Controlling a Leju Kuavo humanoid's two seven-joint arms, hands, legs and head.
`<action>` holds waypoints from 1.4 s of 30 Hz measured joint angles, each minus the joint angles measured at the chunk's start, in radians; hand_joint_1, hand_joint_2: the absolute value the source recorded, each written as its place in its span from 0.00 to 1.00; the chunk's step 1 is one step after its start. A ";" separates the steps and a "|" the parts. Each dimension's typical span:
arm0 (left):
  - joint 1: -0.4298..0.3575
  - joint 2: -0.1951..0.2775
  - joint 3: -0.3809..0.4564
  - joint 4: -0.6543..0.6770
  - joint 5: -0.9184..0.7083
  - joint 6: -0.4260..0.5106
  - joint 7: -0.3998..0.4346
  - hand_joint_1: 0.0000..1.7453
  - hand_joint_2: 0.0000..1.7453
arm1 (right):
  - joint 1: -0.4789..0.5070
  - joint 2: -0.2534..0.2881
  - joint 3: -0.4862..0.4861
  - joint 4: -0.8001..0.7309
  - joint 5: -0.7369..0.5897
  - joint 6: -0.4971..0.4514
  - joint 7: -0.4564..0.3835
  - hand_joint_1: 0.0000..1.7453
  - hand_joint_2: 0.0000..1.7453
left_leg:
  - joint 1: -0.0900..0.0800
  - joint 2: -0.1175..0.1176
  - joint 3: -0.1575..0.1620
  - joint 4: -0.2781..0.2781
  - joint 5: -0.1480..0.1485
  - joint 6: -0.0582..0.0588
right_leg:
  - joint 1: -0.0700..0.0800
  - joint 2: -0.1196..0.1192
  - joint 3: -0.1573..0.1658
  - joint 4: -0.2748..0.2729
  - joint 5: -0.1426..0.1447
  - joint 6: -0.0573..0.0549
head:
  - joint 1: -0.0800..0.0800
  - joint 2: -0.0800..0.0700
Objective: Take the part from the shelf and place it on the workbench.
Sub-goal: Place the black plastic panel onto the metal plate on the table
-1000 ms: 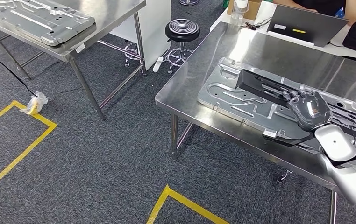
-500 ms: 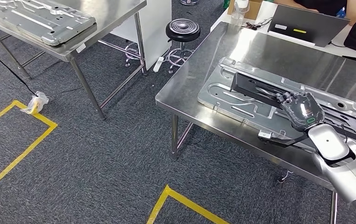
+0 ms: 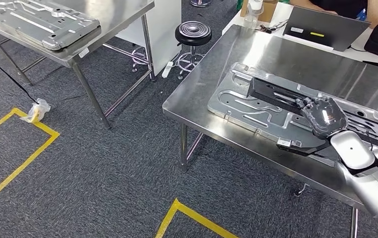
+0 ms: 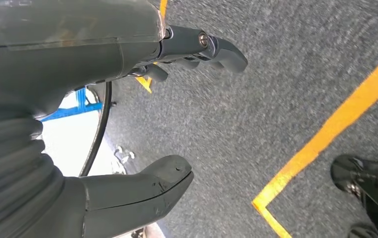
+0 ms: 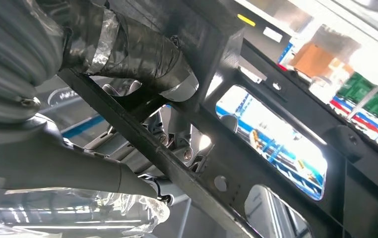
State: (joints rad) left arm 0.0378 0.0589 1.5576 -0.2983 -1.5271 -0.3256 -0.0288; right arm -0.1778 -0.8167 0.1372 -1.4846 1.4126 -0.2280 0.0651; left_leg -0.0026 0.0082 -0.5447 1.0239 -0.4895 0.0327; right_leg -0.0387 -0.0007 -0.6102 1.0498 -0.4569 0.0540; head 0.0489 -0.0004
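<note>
**Black frame part held over the steel workbench**

In the head view you see two steel tables on dark grey carpet with yellow floor tape (image 3: pixel 21 161). At right, the stainless workbench (image 3: pixel 197 94) carries one pressed grey metal panel (image 3: pixel 236 101); above it the right hand (image 3: pixel 326 116) grips the black metal frame part (image 3: pixel 271 91). One round black stool (image 3: pixel 193 32) stands at top centre.

In the left wrist view, your left hand (image 4: pixel 127 114) hangs over carpet, fingers apart, holding nothing.

In the right wrist view, fingers wrap the part's black bar (image 5: pixel 177 168). No writing is legible.

The black part (image 3: pixel 276 94) was held above a metal plate (image 3: pixel 236 101) on the workbench (image 3: pixel 202 94); a stool (image 3: pixel 193 32) stood at its ten o'clock.
</note>
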 joint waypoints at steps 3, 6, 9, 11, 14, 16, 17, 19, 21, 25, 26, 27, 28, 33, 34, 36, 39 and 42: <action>0.001 -0.001 0.000 -0.001 0.000 0.000 -0.001 0.00 1.00 | 0.005 -0.005 0.000 -0.001 -0.008 0.002 -0.002 1.00 1.00 | 0.000 0.000 0.001 0.003 -0.009 -0.015 | 0.004 0.006 0.001 0.001 -0.009 -0.029 | 0.000 0.000; 0.000 -0.001 0.000 -0.001 0.001 0.001 -0.001 0.00 1.00 | 0.005 -0.011 0.000 -0.004 -0.010 0.002 -0.002 1.00 1.00 | 0.005 -0.001 -0.037 0.092 -0.061 -0.029 | 0.005 0.006 0.009 -0.002 -0.014 -0.050 | -0.001 0.000; 0.001 -0.003 0.000 -0.001 0.002 0.000 -0.001 0.00 1.00 | 0.006 -0.013 0.000 -0.004 -0.011 0.003 -0.003 1.00 1.00 | 0.005 -0.002 -0.145 0.281 -0.128 -0.030 | 0.015 0.007 0.015 0.000 -0.022 -0.062 | -0.001 0.000; 0.002 -0.004 0.000 -0.001 0.003 0.000 -0.001 0.00 1.00 | 0.008 -0.013 0.000 -0.004 -0.011 0.003 -0.003 1.00 1.00 | 0.002 -0.002 -0.160 0.274 -0.088 -0.019 | 0.023 0.009 0.022 0.000 -0.028 -0.066 | 0.000 0.000; 0.003 -0.004 0.000 -0.002 0.005 0.000 -0.001 0.00 1.00 | 0.008 -0.012 0.000 -0.004 -0.012 0.003 -0.003 1.00 1.00 | -0.012 -0.006 -0.084 0.082 0.021 0.016 | 0.031 0.013 0.037 -0.001 -0.037 -0.066 | 0.000 0.000; 0.004 -0.002 0.000 -0.004 0.007 0.000 -0.002 0.00 1.00 | 0.008 -0.011 0.000 -0.004 -0.012 0.004 -0.003 1.00 1.00 | -0.020 -0.006 -0.058 0.022 0.035 0.029 | 0.029 0.015 0.039 -0.004 -0.040 -0.059 | 0.000 0.000; 0.004 -0.002 0.000 -0.005 0.008 0.001 -0.002 0.00 1.00 | 0.008 -0.011 0.000 -0.004 -0.012 0.005 -0.004 1.00 1.00 | -0.021 -0.004 -0.055 0.016 0.035 0.030 | 0.028 0.015 0.039 -0.007 -0.040 -0.053 | 0.000 0.000; 0.004 -0.002 0.000 -0.006 0.009 0.001 -0.002 0.00 1.00 | 0.010 -0.014 0.000 -0.005 -0.014 0.006 -0.005 1.00 1.00 | -0.019 -0.002 -0.041 -0.009 0.043 0.033 | 0.026 0.014 0.044 -0.011 -0.043 -0.042 | 0.000 0.000; 0.004 -0.002 0.000 -0.006 0.009 0.000 -0.003 0.00 1.00 | 0.006 -0.018 0.000 -0.006 -0.017 0.007 -0.005 1.00 1.00 | -0.014 0.000 -0.020 -0.039 0.053 0.036 | 0.026 0.011 0.027 0.034 -0.072 -0.034 | 0.000 0.000; 0.004 -0.006 0.000 -0.006 0.009 -0.002 -0.003 0.00 1.00 | 0.006 -0.019 0.003 -0.003 -0.022 0.013 -0.007 1.00 1.00 | -0.011 0.001 -0.006 -0.045 0.045 0.036 | 0.013 0.007 -0.089 0.234 -0.137 -0.016 | 0.000 0.000; 0.005 -0.008 0.000 -0.006 0.009 -0.002 -0.003 0.00 1.00 | 0.007 -0.018 0.004 -0.002 -0.023 0.014 -0.007 1.00 1.00 | -0.009 0.000 -0.003 -0.041 0.039 0.033 | 0.009 0.005 -0.092 0.225 -0.115 -0.010 | 0.000 0.000; 0.005 -0.009 0.000 -0.006 0.009 -0.003 -0.003 0.00 1.00 | 0.008 -0.018 0.006 -0.002 -0.024 0.014 -0.007 1.00 1.00 | -0.007 0.000 0.000 -0.034 0.031 0.028 | 0.004 0.003 -0.076 0.179 -0.076 -0.004 | 0.000 0.000; 0.005 -0.009 0.000 -0.006 0.009 -0.003 -0.003 0.00 1.00 | 0.008 -0.018 0.006 -0.001 -0.025 0.015 -0.007 1.00 1.00 | -0.004 0.000 0.002 -0.024 0.022 0.022 | 0.000 -0.001 -0.049 0.116 -0.041 0.002 | 0.000 0.000; 0.003 -0.009 0.000 -0.010 0.010 -0.003 -0.003 0.00 1.00 | 0.010 -0.017 0.011 0.006 -0.030 0.023 -0.008 1.00 1.00 | -0.005 -0.001 -0.001 0.005 -0.006 -0.005 | 0.006 0.003 -0.002 0.010 -0.013 -0.024 | 0.000 0.000; 0.003 -0.009 0.000 -0.010 0.011 -0.005 -0.004 0.00 1.00 | 0.011 -0.017 0.011 0.008 -0.031 0.024 -0.008 1.00 1.00 | -0.005 -0.001 0.000 0.007 -0.009 -0.009 | 0.007 0.003 -0.001 0.009 -0.014 -0.029 | 0.000 0.000; 0.003 -0.009 0.000 -0.010 0.015 -0.009 -0.008 0.00 1.00 | 0.010 -0.018 0.012 0.012 -0.033 0.028 -0.007 1.00 1.00 | -0.004 -0.002 0.003 0.007 -0.012 -0.003 | 0.007 0.004 0.003 0.009 -0.016 -0.036 | 0.000 0.000; 0.003 -0.008 0.000 -0.010 0.025 -0.017 -0.017 0.00 1.00 | 0.009 -0.018 0.014 0.020 -0.038 0.034 -0.007 0.75 0.75 | -0.004 -0.002 0.008 0.000 -0.013 0.019 | 0.010 0.004 0.006 0.009 -0.020 -0.040 | 0.000 0.000; 0.003 -0.008 0.000 -0.010 0.039 -0.018 -0.016 0.00 1.00 | 0.009 -0.015 0.017 0.034 -0.042 0.039 -0.007 0.00 0.00 | -0.003 -0.002 0.008 -0.003 -0.012 0.019 | 0.013 0.004 0.006 0.009 -0.022 -0.043 | 0.000 0.000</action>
State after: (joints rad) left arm 0.0410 0.0507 1.5576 -0.3086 -1.4880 -0.3435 -0.0450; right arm -0.1690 -0.8318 0.1543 -1.4502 1.3705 -0.1889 0.0580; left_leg -0.0060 0.0067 -0.5363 1.0212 -0.5017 0.0518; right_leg -0.0260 0.0033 -0.6041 1.0586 -0.4786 0.0112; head 0.0484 -0.0004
